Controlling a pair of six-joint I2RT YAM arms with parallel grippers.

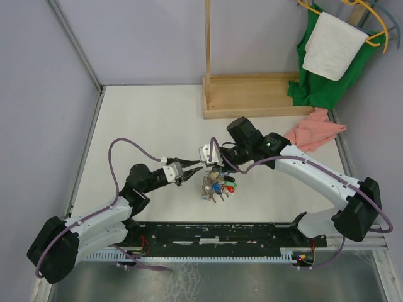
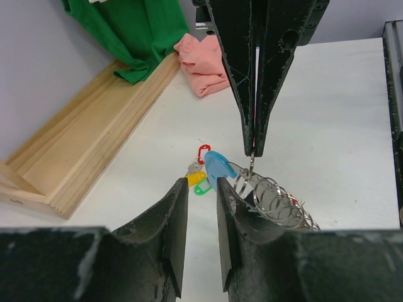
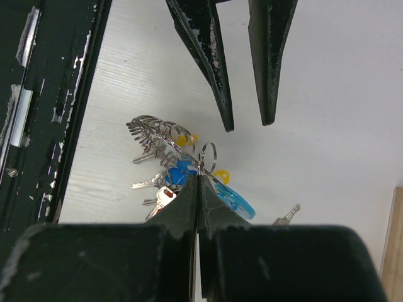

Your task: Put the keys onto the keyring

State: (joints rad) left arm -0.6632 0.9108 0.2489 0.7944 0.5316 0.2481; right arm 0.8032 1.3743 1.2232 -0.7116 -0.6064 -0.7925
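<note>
The keyring (image 1: pixel 217 184), a metal loop strung with many small rings, keys and coloured tags, hangs just above the table's middle. My right gripper (image 3: pixel 198 176) is shut on its wire beside a small ring (image 3: pixel 208 153). A light-blue tag (image 3: pixel 237 201) hangs beside its fingers. My left gripper (image 2: pixel 201 185) is open with nothing between its fingers, which point at the bunch (image 2: pixel 272 196) from close by. A yellow tag (image 2: pixel 196 178), a green tag (image 2: pixel 202 189) and a red one (image 2: pixel 203 153) show just beyond it. One silver key (image 3: pixel 286 214) lies apart on the table.
A wooden stand base (image 1: pixel 252 94) sits at the back of the table. A pink cloth (image 1: pixel 315 133) lies behind the right arm. A green cloth (image 1: pixel 312 85) and a white towel (image 1: pixel 332 45) hang at the back right. A black rail (image 1: pixel 220 233) runs along the near edge.
</note>
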